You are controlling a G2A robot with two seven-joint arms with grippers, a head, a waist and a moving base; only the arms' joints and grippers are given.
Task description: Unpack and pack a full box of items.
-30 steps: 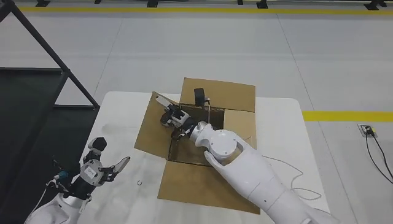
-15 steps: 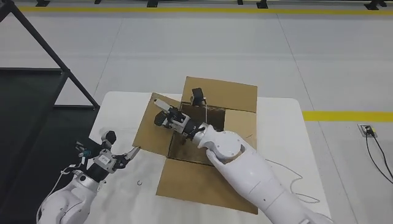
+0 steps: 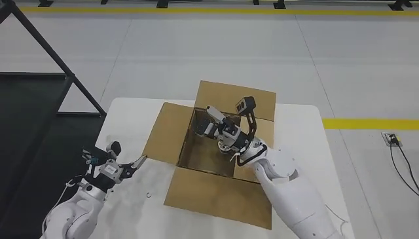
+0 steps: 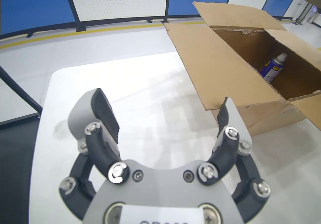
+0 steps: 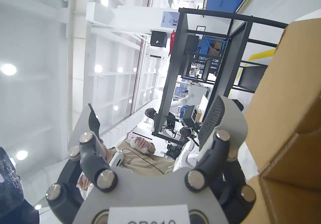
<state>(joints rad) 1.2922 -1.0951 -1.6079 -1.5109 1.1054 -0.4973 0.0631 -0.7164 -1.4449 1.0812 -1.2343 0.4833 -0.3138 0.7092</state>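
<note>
An open cardboard box (image 3: 171, 131) stands mid-table with all its flaps spread outward. In the left wrist view a blue spray can (image 4: 273, 66) stands inside the box (image 4: 225, 69), against its far wall. My right gripper (image 3: 209, 120) hovers open over the box's opening near the back flap, holding nothing. In its own view the right gripper (image 5: 154, 107) faces out into the room, with a cardboard flap (image 5: 288, 109) beside one finger. My left gripper (image 3: 127, 158) is open and empty above the table's front left. In its own view the left gripper (image 4: 163, 99) faces the box.
A small dark ring-like item (image 3: 149, 195) lies on the white table (image 3: 124, 118) in front of the box's left flap. A black metal frame (image 3: 39, 55) stands off the table's left side. The table's left edge is close to my left arm.
My right gripper swung from the left flap to above the box's middle and turned its wrist. The left flap now lies flatter. My left gripper shifted slightly toward the box.
</note>
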